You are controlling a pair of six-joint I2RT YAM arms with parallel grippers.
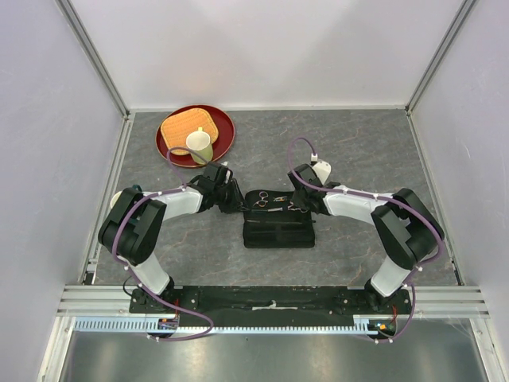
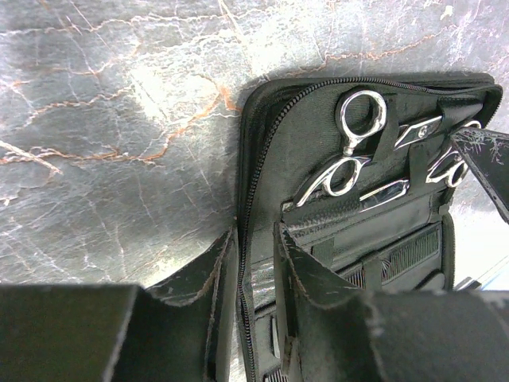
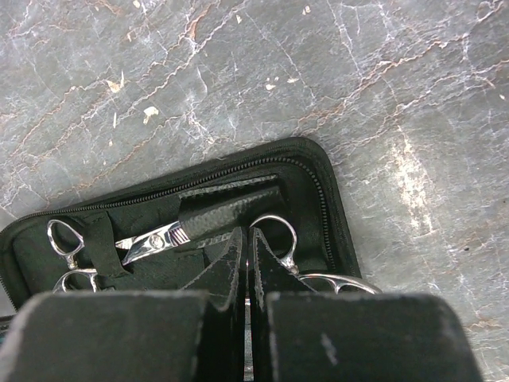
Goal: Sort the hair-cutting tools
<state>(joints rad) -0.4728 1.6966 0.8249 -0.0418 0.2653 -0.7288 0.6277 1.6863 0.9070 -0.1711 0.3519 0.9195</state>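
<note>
The case lies open in the middle of the table, and all the tools I can see are already inside it. In its far half, straps hold down the scissors and a second pair, so I count two. In the near half, a comb shows its teeth from a pocket. I cannot find a second comb from here.

The left gripper stands astride the left rim of the case, one finger outside on the table and one inside. The gap is narrow, and I cannot tell if it really pinches the rim. I think it is there to keep the case from sliding.

The right gripper has its fingers pressed fully together and holds nothing. Its tip is just beside the handle ring of the right pair, probably to push it under the strap.

At the far left corner is one plate with one cup and one orange mat.
</note>
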